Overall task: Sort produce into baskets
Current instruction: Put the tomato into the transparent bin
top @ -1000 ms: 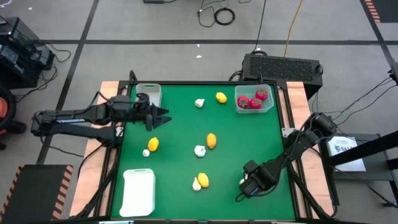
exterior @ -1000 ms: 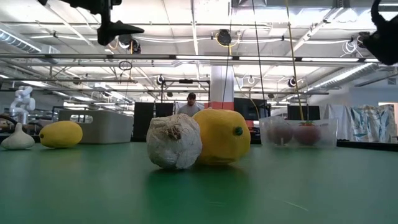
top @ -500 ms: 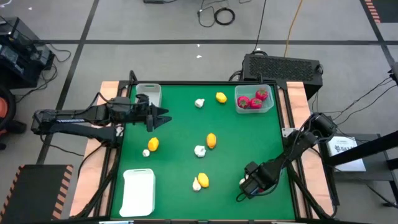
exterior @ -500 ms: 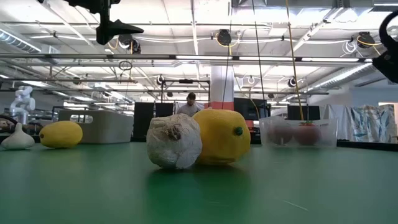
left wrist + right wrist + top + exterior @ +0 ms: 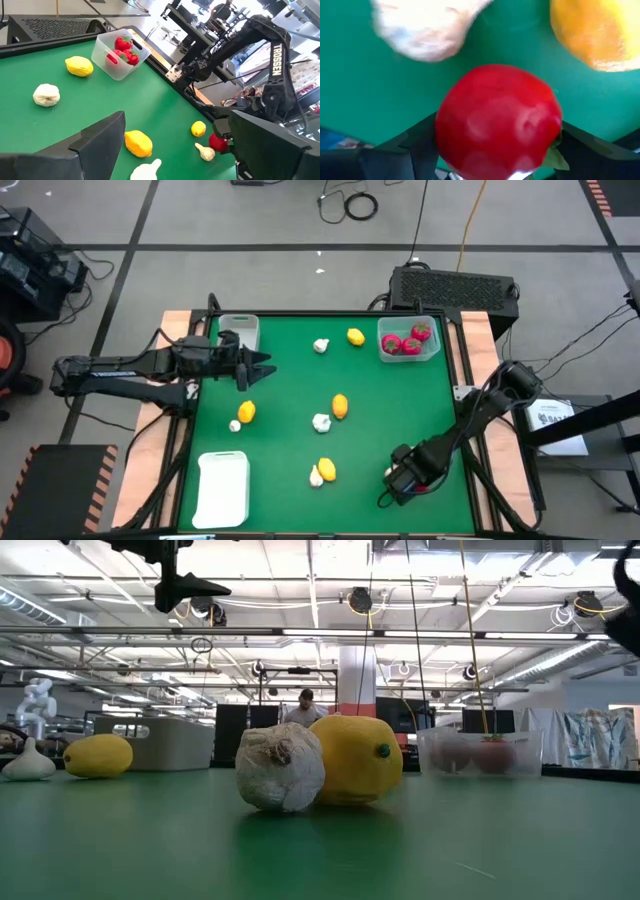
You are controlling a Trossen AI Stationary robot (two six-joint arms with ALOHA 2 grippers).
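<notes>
Over the last second the right end effector [image 5: 392, 488] has been drawn slightly nearer the near edge of the worktop [image 5: 400, 405], and its fingers have been brought inward from a wider spread. In the right wrist view a red round fruit [image 5: 498, 119] is seen between the two dark fingers [image 5: 422, 145], which lie against its sides; the closing is judged to be finished, with the fruit gripped. The pick of this fruit is therefore judged to be just past the closing stage, with the carry to the clear square basket [image 5: 432, 352] at the far right corner not yet begun. Three red fruits [image 5: 405, 341] already lie in that basket.

Just beyond the red fruit, a whitish bulb [image 5: 422, 27] and a yellow-orange fruit [image 5: 595, 30] are seen close by; care is judged to be needed so that neither is nudged during the lift.

The left end effector [image 5: 262, 366] is held wide open and empty above the far left of the worktop, beside the grey-white basket [image 5: 240, 330]. Nothing on that side has been moved. Yellow fruits [image 5: 340, 406] and bulbs [image 5: 321, 422] remain scattered mid-worktop, and the flat white tray [image 5: 223, 488] lies at the near left.
</notes>
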